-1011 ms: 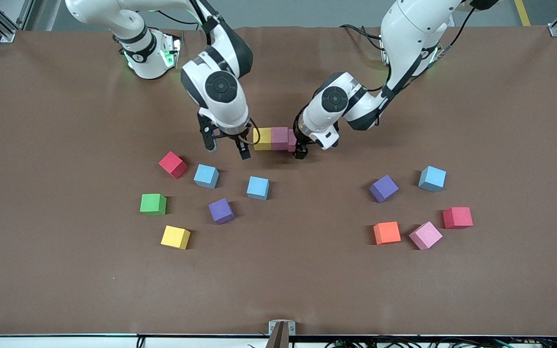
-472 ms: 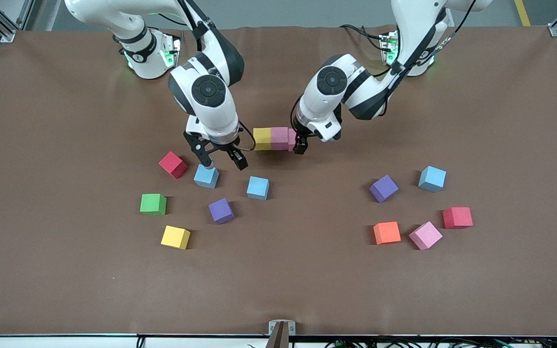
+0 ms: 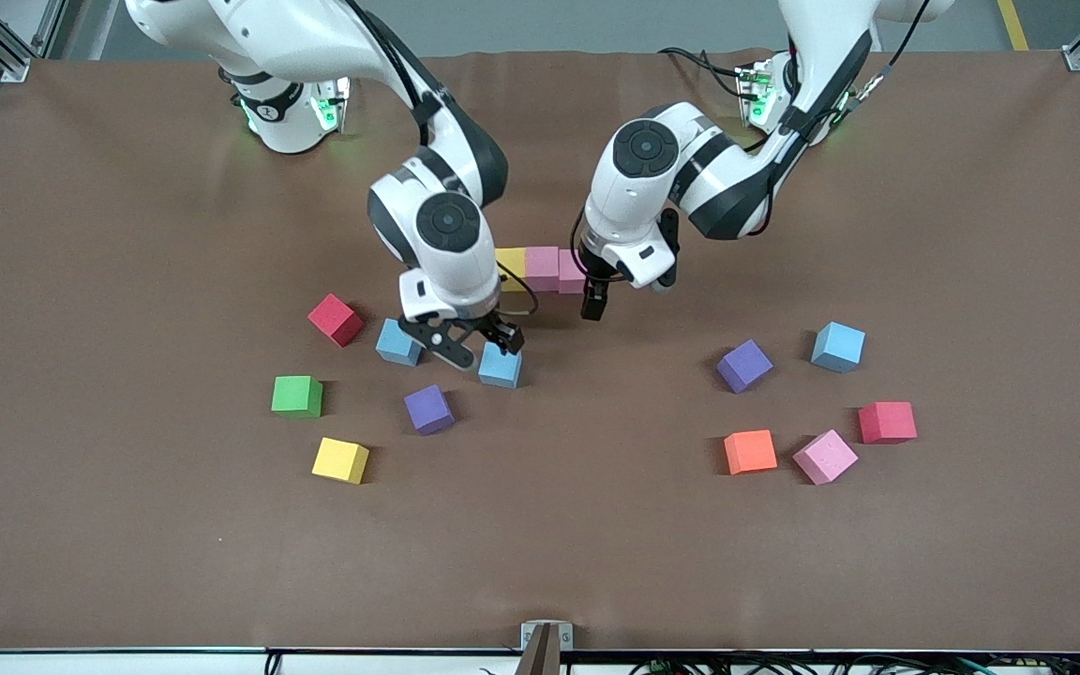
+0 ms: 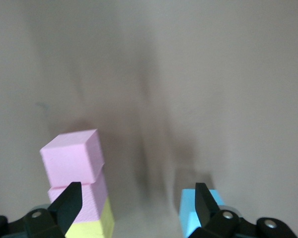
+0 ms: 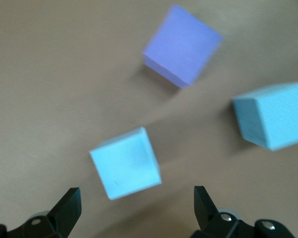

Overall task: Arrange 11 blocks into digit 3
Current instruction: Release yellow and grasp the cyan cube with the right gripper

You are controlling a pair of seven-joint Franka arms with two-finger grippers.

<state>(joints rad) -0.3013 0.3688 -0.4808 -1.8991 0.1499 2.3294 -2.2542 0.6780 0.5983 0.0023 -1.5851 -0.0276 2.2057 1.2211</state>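
Note:
A short row of touching cubes lies at the table's middle: yellow [image 3: 510,265], pink [image 3: 542,267] and pink [image 3: 570,273]. My left gripper [image 3: 593,302] is open and empty, just off the row's pink end; in the left wrist view [image 4: 137,194] the pink cubes [image 4: 72,156] sit by one finger. My right gripper [image 3: 484,345] is open and empty, well above a loose light blue cube [image 3: 500,369]. That cube lies just ahead of the jaws in the right wrist view [image 5: 125,162], where the gripper [image 5: 135,196] shows nothing between its fingers.
Loose cubes toward the right arm's end: red [image 3: 335,319], light blue [image 3: 397,343], purple [image 3: 428,409], yellow [image 3: 340,460], and the green cube [image 3: 297,396]. Toward the left arm's end: purple [image 3: 744,366], light blue [image 3: 838,346], red [image 3: 887,422], orange [image 3: 750,452], pink [image 3: 824,457].
My right gripper has moved from beside the row's yellow end toward the front camera, to over the light blue cube. My left gripper has drawn back a little from the row's pink end.

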